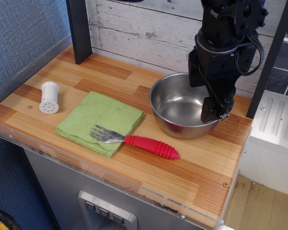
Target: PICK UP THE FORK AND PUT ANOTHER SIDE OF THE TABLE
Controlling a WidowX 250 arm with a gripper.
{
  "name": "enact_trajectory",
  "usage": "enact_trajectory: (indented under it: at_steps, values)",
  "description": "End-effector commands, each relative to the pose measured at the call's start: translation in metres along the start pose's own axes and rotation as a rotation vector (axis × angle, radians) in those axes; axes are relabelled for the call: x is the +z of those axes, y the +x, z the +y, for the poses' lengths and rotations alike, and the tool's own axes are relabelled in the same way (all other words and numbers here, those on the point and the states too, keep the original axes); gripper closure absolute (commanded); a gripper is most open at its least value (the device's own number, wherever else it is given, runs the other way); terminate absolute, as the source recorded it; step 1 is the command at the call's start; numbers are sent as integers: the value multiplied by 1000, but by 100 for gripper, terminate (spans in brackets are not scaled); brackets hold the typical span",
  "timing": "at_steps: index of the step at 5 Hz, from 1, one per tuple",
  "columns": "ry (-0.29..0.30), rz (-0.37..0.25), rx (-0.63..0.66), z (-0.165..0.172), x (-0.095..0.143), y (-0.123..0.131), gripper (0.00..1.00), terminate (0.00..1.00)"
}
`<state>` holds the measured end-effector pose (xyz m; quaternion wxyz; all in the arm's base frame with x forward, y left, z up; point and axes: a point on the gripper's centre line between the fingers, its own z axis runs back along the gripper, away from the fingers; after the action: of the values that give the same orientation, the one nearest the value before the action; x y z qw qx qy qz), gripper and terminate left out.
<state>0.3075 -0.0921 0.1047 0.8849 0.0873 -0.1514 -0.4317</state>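
Observation:
The fork [137, 140] lies flat near the table's front edge. Its silver tines [102, 133] rest on the green cloth [100, 121] and its ribbed red handle [152, 145] points right on the wood. The wooden table [192, 167] has a clear acrylic rim. My black gripper [205, 98] hangs over the right part of the steel bowl [180, 108], well behind and to the right of the fork. Its jaws stand apart and hold nothing.
A white shaker [49, 97] lies on its side at the left. A dark post [79, 29] stands at the back left and a white plank wall [144, 28] runs behind. The table ends at the right by a white appliance [273, 129].

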Motion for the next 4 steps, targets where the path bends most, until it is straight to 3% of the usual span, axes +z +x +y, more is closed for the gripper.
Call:
enact_trajectory:
  at_steps: [1, 2, 3, 4]
  values:
    - [0, 0, 0, 0, 0, 0, 0, 0]
    - [36, -4, -191, 13, 12, 6, 0, 0]
    - [69, 35, -300, 20, 28, 2, 0, 0]
    - [48, 72, -397, 23, 39, -21, 0, 0]
